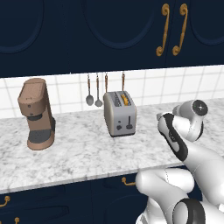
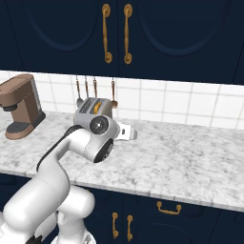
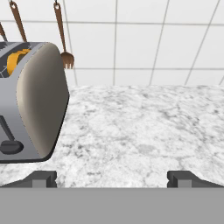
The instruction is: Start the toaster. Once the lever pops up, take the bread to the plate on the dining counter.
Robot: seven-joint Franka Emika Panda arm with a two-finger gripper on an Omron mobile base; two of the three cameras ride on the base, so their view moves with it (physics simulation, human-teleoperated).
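No readable text, labels, brands or numbers on anything here

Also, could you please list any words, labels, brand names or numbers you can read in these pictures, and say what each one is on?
None: no readable text on the toaster, the coffee machine, the cabinet doors or the tiled wall.

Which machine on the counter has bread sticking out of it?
The silver-grey toaster, in front of the hanging utensils. Orange-crusted bread shows in one top slot. The taller brown coffee machine to its left holds none.
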